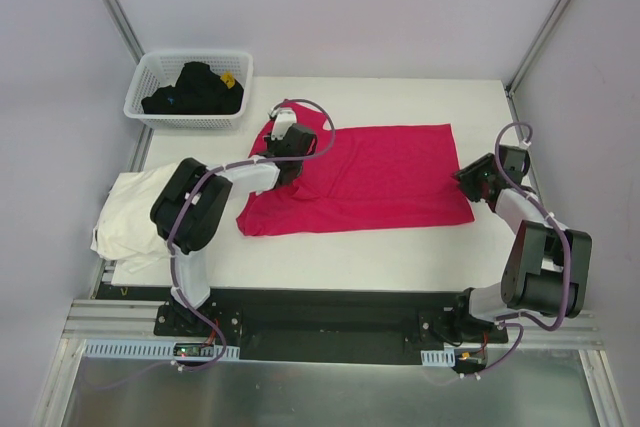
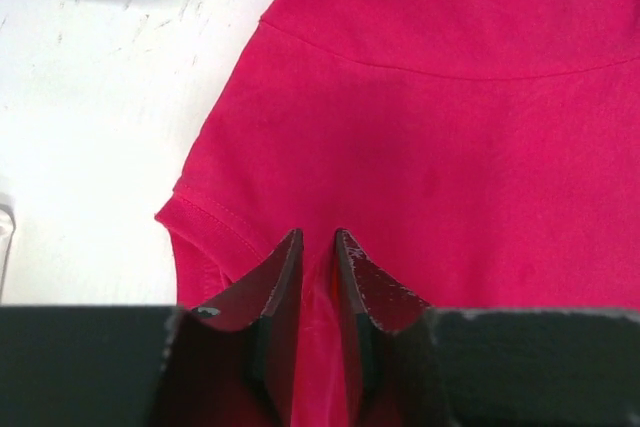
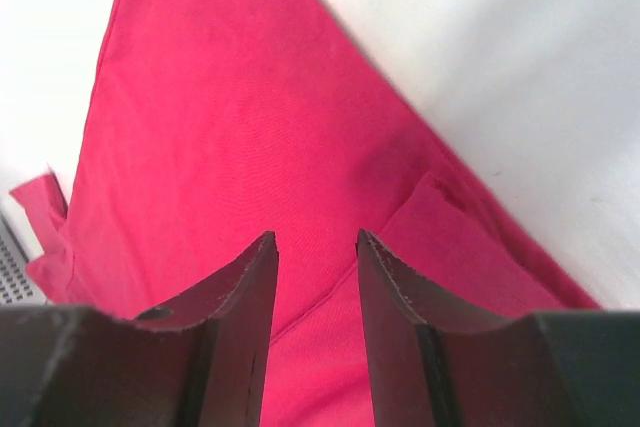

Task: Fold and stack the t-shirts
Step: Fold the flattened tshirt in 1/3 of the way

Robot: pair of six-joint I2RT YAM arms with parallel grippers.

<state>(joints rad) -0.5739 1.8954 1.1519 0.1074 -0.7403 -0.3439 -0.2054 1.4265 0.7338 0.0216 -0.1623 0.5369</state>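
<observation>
The magenta-red t-shirt (image 1: 380,177) lies spread flat across the middle of the white table, its sleeve end at the left. My left gripper (image 1: 292,159) points down onto that end and is slightly open above the red cloth (image 2: 450,127); the cloth shows through the narrow gap at the left gripper (image 2: 318,237), right of the sleeve hem (image 2: 200,212). My right gripper (image 1: 465,182) hovers at the shirt's right edge. In its wrist view the right gripper (image 3: 315,237) stands open above the red cloth (image 3: 220,127) and a folded-over edge. The cream-white t-shirt (image 1: 130,217) lies crumpled at the table's left edge.
A white lattice basket (image 1: 150,107) holding dark clothes (image 1: 195,87) stands at the back left corner. Bare table (image 1: 400,247) runs along the front of the red shirt. Metal frame posts rise at both back corners.
</observation>
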